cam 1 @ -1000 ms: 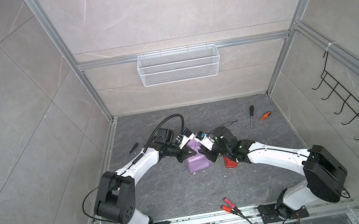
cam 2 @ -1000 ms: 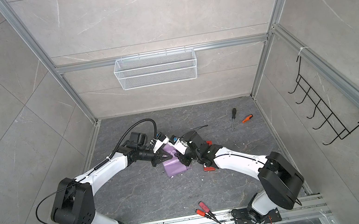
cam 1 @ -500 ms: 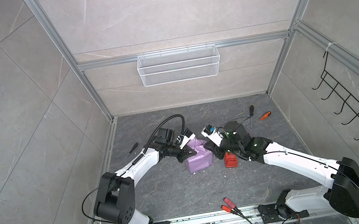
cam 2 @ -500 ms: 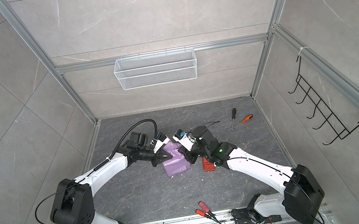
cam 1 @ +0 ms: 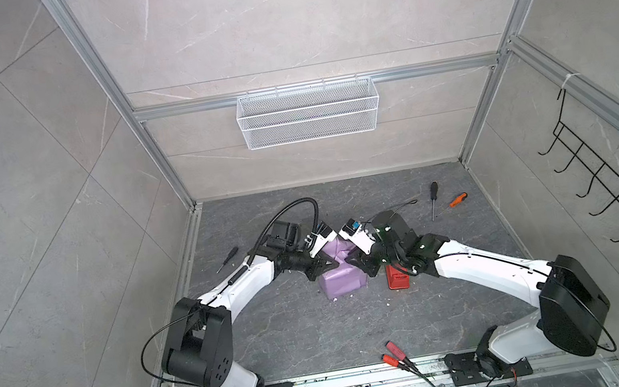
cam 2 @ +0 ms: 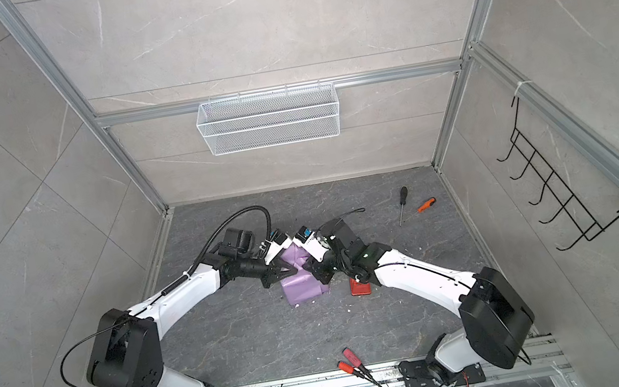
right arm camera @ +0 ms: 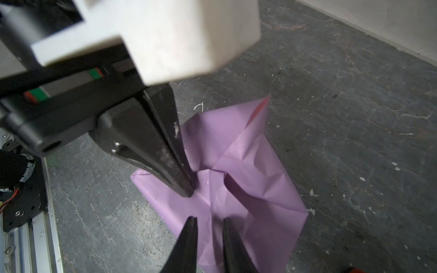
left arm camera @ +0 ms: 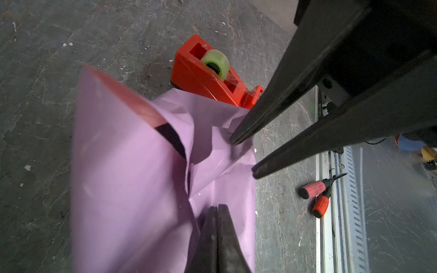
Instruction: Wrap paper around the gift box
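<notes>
Two nose-down: left hand (left arm camera: 217,207), right hand (left arm camera: 243,156)

The paper (cam 1: 342,284), lilac side outward, is folded and creased around the gift box (left arm camera: 170,138) at mid-floor (cam 1: 320,327). Only a dark sliver of the box shows. One raised paper corner exposes pink.

No text, label, brand or number is legible in any view.
</notes>
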Tool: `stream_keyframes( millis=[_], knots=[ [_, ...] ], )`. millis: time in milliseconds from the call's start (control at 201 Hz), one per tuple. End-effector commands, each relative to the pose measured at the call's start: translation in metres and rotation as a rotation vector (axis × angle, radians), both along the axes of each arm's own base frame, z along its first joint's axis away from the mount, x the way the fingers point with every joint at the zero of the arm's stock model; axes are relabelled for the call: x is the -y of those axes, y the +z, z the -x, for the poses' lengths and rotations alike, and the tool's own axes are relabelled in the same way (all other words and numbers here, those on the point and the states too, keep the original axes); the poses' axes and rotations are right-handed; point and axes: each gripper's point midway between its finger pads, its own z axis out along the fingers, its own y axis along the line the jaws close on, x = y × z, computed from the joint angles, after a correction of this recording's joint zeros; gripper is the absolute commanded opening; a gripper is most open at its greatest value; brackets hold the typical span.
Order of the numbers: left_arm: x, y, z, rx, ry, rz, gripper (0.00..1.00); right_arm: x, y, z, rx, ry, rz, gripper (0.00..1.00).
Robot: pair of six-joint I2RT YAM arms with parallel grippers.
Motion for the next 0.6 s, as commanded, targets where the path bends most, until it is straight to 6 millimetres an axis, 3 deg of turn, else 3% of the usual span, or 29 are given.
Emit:
stream_keyframes(
  millis=[0,344,593],
  knots=[
    [-0.02,-0.041,0.001,-0.035,0.064,-0.167,0.0,-0.008,0.008,-0.009,0.028,0.004,-0.014,0.26],
    [-0.02,-0.041,0.001,-0.032,0.065,-0.164,0.0,-0.015,-0.008,-0.014,-0.011,0.032,-0.017,0.3],
    [-0.02,-0.041,0.001,-0.03,0.066,-0.165,0.0,-0.015,-0.006,-0.01,-0.067,0.074,-0.083,0.05]
  ],
)
